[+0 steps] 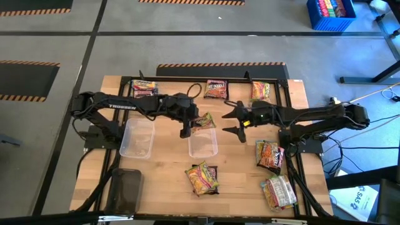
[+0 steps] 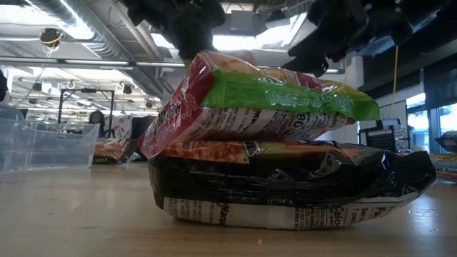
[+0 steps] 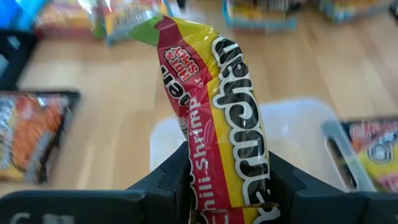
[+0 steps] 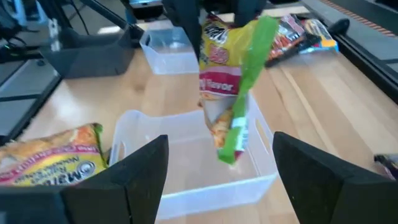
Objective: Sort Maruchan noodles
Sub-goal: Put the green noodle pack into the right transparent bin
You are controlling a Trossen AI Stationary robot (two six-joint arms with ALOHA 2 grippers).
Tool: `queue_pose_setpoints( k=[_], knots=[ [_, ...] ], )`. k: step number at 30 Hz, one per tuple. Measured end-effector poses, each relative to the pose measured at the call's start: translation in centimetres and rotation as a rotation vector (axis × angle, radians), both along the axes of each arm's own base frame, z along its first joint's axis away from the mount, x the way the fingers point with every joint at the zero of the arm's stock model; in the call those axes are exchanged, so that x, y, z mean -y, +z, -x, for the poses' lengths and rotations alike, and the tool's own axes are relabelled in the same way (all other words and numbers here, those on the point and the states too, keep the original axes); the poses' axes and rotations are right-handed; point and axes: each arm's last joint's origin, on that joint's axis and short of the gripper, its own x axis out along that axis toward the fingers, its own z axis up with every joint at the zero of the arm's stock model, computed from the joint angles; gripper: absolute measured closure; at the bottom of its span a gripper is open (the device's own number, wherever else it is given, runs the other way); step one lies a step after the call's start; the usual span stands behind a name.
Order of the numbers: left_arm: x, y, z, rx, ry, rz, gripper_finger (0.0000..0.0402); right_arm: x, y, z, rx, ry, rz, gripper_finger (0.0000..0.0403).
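Observation:
My left gripper [image 1: 186, 125] is shut on a yellow-and-red Maruchan packet [image 1: 204, 120] with a green end, above the middle clear tray [image 1: 203, 144]. The right wrist view shows that packet [image 4: 227, 87] hanging over the tray [image 4: 186, 162]. My right gripper [image 1: 232, 122] is open just right of the packet, its fingers spread wide [image 4: 217, 180], touching nothing. Other packets lie flat on the table: several along the far edge [image 1: 216, 89], a stacked pair near the front [image 1: 201, 178] and more at the right [image 1: 270, 155]. My left gripper pinches the packet between its two fingers [image 3: 171, 180] at the end opposite the green strip [image 3: 227, 186]. The fingers come from the left, slanting down. The packet is lifted clear and hangs below them over the clear tray, green end [image 4: 233, 146] lowest.
A second clear tray [image 1: 139, 137] sits left of the middle one, and a dark tray [image 1: 125, 190] stands at the near left corner. In the low view the stacked pair of packets [image 2: 271, 143] fills the foreground. Bare wood lies between the trays and the front packets.

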Motion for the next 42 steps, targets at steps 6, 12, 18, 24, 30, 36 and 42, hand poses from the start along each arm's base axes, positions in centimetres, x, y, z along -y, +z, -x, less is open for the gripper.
queue_pose_setpoints(
  k=[6,12,18,24,30,36,42],
  knots=[
    [0.0,-1.4,-1.2,-0.069,0.013,-0.019,0.028,0.0,-1.4,0.5,-0.039,-0.045,-0.004,0.0134],
    [-0.6,-2.2,-1.3,-0.114,0.041,-0.046,0.028,0.1,-1.8,0.6,-0.023,-0.074,0.001,0.0134],
    [-1.3,-3.1,-1.3,-0.156,0.058,-0.043,0.028,0.1,-1.8,0.6,-0.021,-0.083,0.005,0.0134],
    [-1.6,-4.1,-2.0,-0.16,0.049,-0.05,0.0279,0.1,-2.2,0.4,-0.035,-0.084,0.004,0.0134],
    [-2.2,-5.7,-2.2,-0.22,0.06,-0.05,0.0279,0.1,-2.9,0.1,-0.072,-0.084,0.001,0.0134],
    [-2.4,-7.0,-2.6,-0.257,0.026,-0.081,0.0279,0.2,-3.1,-0.1,-0.071,-0.086,0.002,0.0134],
    [-2.5,-7.4,-2.8,-0.27,0.019,-0.123,0.0269,0.2,-3.2,-0.2,-0.08,-0.086,0.002,0.0134]
  ],
)
